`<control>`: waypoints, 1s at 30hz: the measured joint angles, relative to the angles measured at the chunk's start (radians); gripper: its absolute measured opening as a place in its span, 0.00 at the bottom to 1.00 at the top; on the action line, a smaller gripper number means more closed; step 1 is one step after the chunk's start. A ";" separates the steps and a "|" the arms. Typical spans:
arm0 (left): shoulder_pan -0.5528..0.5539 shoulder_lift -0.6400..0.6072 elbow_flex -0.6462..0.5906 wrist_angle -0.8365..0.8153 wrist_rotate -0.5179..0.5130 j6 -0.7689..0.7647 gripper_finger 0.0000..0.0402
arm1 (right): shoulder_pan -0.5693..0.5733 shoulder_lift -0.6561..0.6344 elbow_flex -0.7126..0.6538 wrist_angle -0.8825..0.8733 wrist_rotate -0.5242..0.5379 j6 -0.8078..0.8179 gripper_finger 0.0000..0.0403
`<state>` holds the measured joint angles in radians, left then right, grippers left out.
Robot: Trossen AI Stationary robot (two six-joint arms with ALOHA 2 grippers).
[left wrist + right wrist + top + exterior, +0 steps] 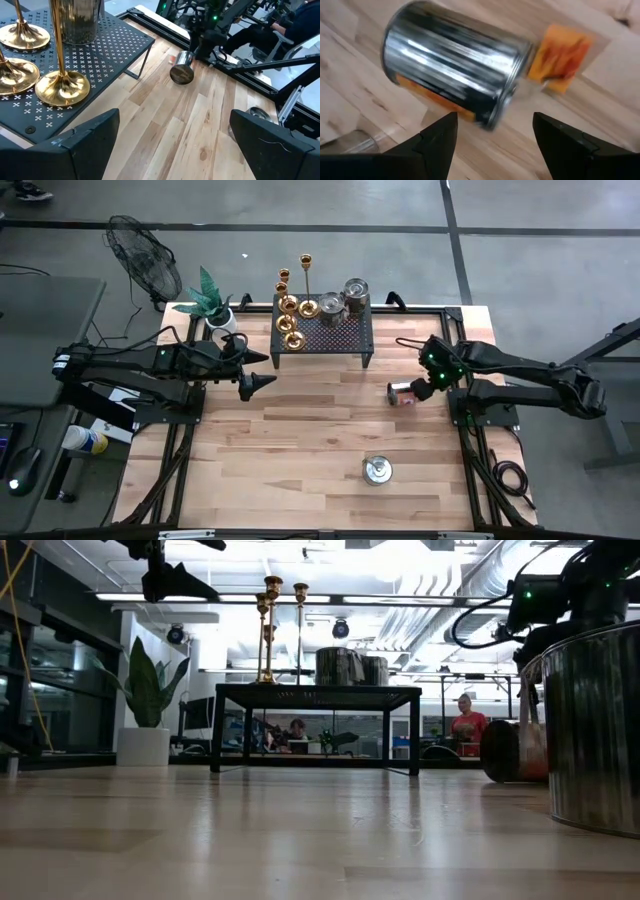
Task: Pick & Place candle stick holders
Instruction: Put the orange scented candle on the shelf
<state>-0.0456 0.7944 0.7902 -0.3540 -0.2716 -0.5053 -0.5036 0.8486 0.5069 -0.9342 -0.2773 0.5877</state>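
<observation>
Candle stick holders beyond open jaws.

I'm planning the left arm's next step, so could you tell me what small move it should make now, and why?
Probably ease the left hand forward toward the nearest candle stick holder on the black perforated stand. Its fingers are open and empty, just short of the stand's edge, with that holder's stem upright ahead.

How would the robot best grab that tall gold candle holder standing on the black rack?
Probably by its slim stem, coming in level from the side. The tall candle holder stands upright on the black rack, and its flared base is too wide and flat to pinch. The open left gripper is nearest.
</observation>
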 joint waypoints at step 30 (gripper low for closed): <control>0.000 0.000 0.000 0.000 -0.002 -0.026 0.93 | 0.001 0.003 0.002 0.139 0.017 -0.038 0.23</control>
<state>-0.0460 0.7944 0.7902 -0.3538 -0.2737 -0.5314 -0.5026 0.8513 0.5091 -0.7956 -0.2607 0.5495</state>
